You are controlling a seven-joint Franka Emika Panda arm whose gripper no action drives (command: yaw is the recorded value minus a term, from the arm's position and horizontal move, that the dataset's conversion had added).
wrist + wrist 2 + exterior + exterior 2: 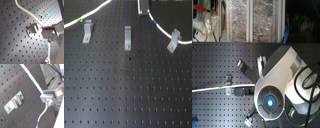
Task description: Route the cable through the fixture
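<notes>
Writing: no brand, label or readable text was made out in any view.
Surface: a black perforated surface (129, 95) with a regular grid of holes was seen in both exterior views.
Cable: the white cable (94, 15) was seen in the first exterior view running from the first exterior view's left edge up toward the top, then down past the tool toward the first exterior view's right edge; a green band (80, 20) was noted near the left bracket and a blue band (154, 22) just below the tool.
Fixture brackets: three grey metal brackets were recorded in the first exterior view, the left bracket (87, 31), the middle bracket (127, 38) and the right bracket (174, 41); the cable was seen passing at the right bracket, while the middle bracket stood apart from it.
Tool: the tool (46, 97) was seen in the second wrist view with its grey fingers pressed together on the cable.
Arm: the white arm body (277, 75) with a blue light blocked much of the surface in the second exterior view.
Background: clear plastic-wrapped bins (252, 20) were noted beyond the surface.
</notes>
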